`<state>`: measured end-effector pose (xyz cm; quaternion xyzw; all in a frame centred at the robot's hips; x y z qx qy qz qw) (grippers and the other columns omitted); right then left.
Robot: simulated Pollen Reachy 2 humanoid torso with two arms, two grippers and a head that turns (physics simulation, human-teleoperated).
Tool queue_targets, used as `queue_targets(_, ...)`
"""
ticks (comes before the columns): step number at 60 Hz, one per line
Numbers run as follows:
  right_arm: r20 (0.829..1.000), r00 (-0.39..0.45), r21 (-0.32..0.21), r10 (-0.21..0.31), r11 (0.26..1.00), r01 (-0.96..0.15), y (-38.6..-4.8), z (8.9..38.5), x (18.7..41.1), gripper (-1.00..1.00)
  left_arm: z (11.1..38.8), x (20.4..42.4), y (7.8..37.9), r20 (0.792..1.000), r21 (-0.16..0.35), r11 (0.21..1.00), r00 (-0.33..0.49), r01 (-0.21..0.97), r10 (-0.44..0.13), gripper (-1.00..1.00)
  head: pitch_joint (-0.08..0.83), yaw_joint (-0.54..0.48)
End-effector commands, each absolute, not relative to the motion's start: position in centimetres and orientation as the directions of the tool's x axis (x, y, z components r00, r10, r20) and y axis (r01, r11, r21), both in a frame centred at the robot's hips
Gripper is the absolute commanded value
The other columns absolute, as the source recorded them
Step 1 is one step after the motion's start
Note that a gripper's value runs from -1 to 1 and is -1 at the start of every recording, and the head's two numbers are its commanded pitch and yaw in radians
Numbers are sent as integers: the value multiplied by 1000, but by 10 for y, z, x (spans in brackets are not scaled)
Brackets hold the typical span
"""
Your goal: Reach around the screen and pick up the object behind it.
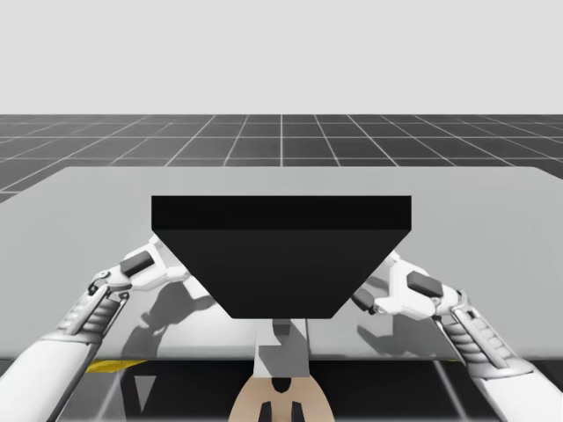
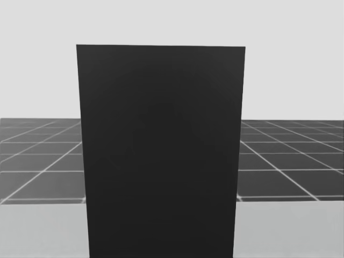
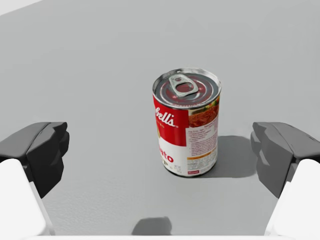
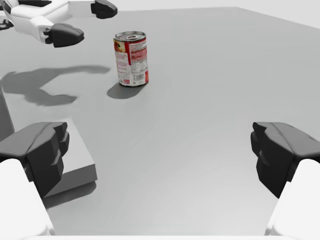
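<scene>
Lining up left gripper [image 4: 84, 21], fingers spread wide, on red-and-white can [image 3: 186, 122] standing upright on table [image 3: 100, 50] behind screen [image 2: 161, 150], just ahead, not touching. Judging reach-around approx. done; awaiting closing, clamping & lifting. Keeping right gripper [image 4: 160, 150] apart too, well off.

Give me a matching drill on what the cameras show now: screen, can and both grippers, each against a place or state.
Things:
1 screen
2 can
3 left gripper
4 right gripper

States:
A open, with the can close ahead of it
B black, standing upright in the middle of the table
C open, with the can far ahead of it
D red and white, upright, touched by nothing

Pairs: 1-B; 2-D; 3-A; 4-C
</scene>
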<state>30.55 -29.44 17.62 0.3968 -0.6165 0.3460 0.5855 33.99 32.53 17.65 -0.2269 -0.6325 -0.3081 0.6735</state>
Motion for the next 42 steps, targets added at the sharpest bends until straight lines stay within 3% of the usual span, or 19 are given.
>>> queue_targets(1,998,40,56,-48,383,-922,-291,175,304,-1000,176,343,320,990,81,683,18,726,-137,-1000,17,-37)
queue_targets(4,999,34,47,-42,386,-921,-290,174,304,-1000,174,349,315,993,55,677,32,733,-116,-1000,16,-36)
queue_targets(12,999,22,31,-26,382,-924,-287,173,303,-1000,170,364,309,991,70,679,30,731,-134,-1000,15,-30)
queue_targets(16,1000,17,24,-22,383,-923,-286,172,303,-1000,171,375,308,994,32,667,49,745,-102,-1000,17,-27)
queue_targets(25,1000,14,19,-16,385,-923,-286,172,303,-1000,162,392,285,982,44,620,79,783,-169,-1000,23,-25)
queue_targets(42,1000,10,14,-11,386,-922,-286,173,302,-1000,140,416,259,966,24,596,134,803,-220,-1000,39,-21)
